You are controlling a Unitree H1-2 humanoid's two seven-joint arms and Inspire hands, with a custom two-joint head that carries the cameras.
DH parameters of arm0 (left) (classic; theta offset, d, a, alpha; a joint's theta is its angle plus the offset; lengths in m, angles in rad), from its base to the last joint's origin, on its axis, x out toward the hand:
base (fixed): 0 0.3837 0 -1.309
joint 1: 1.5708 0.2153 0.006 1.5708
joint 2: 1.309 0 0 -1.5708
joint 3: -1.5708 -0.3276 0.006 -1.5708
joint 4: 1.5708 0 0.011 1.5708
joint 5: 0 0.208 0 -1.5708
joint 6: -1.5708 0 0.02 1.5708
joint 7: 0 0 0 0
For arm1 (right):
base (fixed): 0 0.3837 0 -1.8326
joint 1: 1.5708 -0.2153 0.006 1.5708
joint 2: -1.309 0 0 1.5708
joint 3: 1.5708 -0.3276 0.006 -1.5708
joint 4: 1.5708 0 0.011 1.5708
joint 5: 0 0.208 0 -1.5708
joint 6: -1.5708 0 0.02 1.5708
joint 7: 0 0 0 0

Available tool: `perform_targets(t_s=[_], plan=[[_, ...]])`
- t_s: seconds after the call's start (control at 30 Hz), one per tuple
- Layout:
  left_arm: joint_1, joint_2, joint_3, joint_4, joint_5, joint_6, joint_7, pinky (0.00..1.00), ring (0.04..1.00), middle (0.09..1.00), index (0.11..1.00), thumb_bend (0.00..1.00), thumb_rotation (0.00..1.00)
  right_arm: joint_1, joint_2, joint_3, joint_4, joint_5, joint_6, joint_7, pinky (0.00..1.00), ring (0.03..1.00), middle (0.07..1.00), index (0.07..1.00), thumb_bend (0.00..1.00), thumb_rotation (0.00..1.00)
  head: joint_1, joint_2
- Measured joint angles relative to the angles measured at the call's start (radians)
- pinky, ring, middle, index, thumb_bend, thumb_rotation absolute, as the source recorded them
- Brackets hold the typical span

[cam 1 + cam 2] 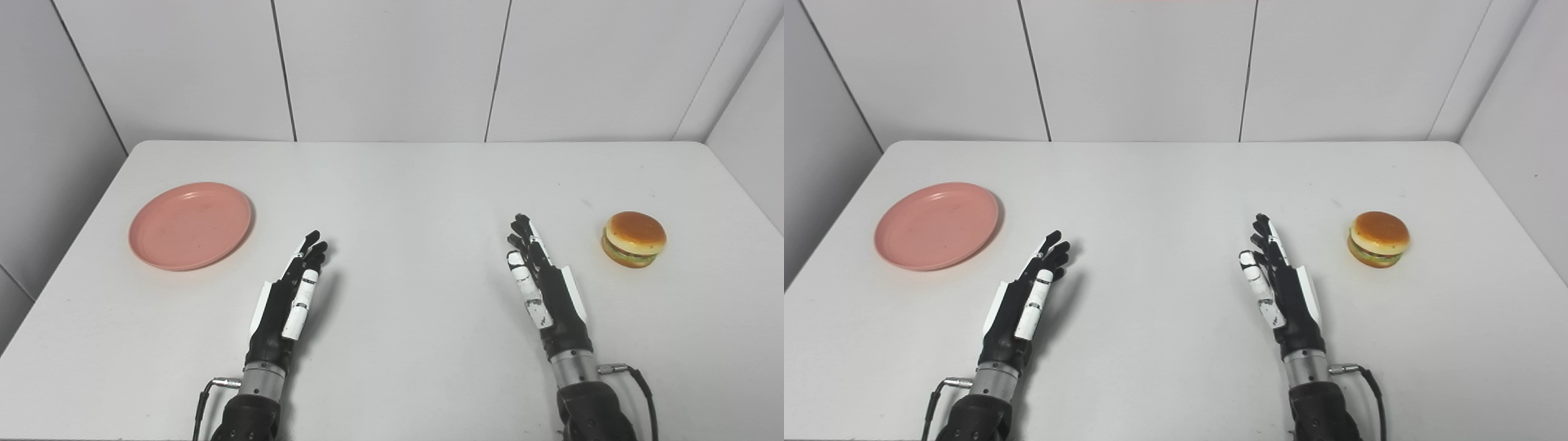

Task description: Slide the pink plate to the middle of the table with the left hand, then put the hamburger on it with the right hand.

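A pink plate (190,225) lies empty on the left side of the white table (404,184). A hamburger (634,239) with a tan bun sits on the right side of the table. My left hand (291,294) is open with fingers straight, edge-on to the table, right of and nearer than the plate, apart from it. My right hand (542,288) is open the same way, left of and a little nearer than the hamburger, apart from it. Both hands hold nothing.
White panelled walls (392,67) close off the table at the back and both sides. The table's left edge (67,245) runs close to the plate.
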Motion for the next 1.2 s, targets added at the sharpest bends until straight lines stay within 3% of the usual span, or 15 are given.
perform_targets(t_s=[0.9, 0.97, 1.03, 1.1, 1.17, 1.2], plan=[[0.0, 0.0, 0.0, 0.002, 0.002, -0.002, 0.0, 0.91, 0.912, 0.909, 0.904, 0.37, 1.0, 0.0, 0.0, 0.0, 0.0, 0.003, 0.0, 0.0, 0.88, 0.913, 0.949, 0.959, 0.39, 1.0, 0.011, -0.008], [0.0, -0.001, -0.002, 0.004, 0.004, -0.004, 0.001, 0.91, 0.914, 0.91, 0.903, 0.37, 1.0, 0.0, 0.0, -0.001, 0.001, 0.006, -0.002, 0.0, 0.88, 0.913, 0.949, 0.959, 0.38, 1.0, 0.031, -0.018], [-0.002, -0.005, -0.003, 0.01, 0.013, -0.008, 0.006, 0.91, 0.912, 0.906, 0.896, 0.38, 0.98, -0.002, -0.003, -0.002, 0.004, 0.013, -0.003, 0.0, 0.89, 0.92, 0.951, 0.959, 0.37, 1.0, 0.104, -0.05], [-0.008, -0.015, -0.004, 0.019, 0.021, -0.012, 0.021, 0.9, 0.908, 0.907, 0.894, 0.39, 0.98, -0.004, -0.007, -0.003, 0.009, 0.021, -0.006, 0.001, 0.9, 0.93, 0.953, 0.959, 0.36, 1.0, 0.104, -0.051], [-0.011, -0.023, -0.01, 0.031, 0.042, -0.022, 0.032, 0.89, 0.906, 0.908, 0.897, 0.4, 1.0, -0.006, -0.011, -0.006, 0.018, 0.039, -0.021, 0.005, 0.92, 0.941, 0.953, 0.958, 0.34, 1.0, 0.17, -0.096], [-0.013, -0.028, -0.015, 0.037, 0.052, -0.03, 0.038, 0.89, 0.907, 0.909, 0.899, 0.39, 1.0, -0.007, -0.014, -0.009, 0.023, 0.05, -0.033, 0.009, 0.93, 0.944, 0.953, 0.958, 0.33, 1.0, 0.176, -0.101]])
